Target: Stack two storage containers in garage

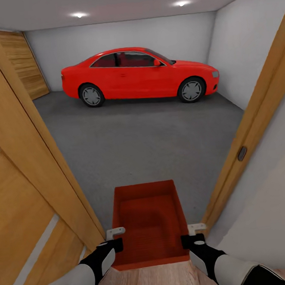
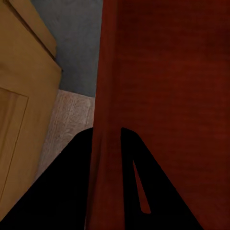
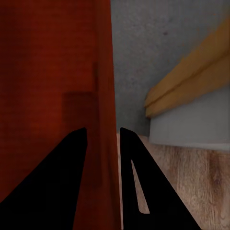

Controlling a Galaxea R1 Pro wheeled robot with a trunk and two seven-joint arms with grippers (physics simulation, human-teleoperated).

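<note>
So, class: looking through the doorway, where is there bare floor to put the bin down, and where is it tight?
Bare grey floor lies open between the doorway and the red car. It is tight at the threshold: the bin, held by the left gripper and right gripper, sits between both door frames.

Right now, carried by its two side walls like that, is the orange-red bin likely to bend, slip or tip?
The storage container probably stays stiff: its walls look straight though the left gripper and right gripper each pinch one. It looks empty and shallow, so likely light. The near-end grip could let its far end dip, and the thin ribbed wall might slide.
</note>
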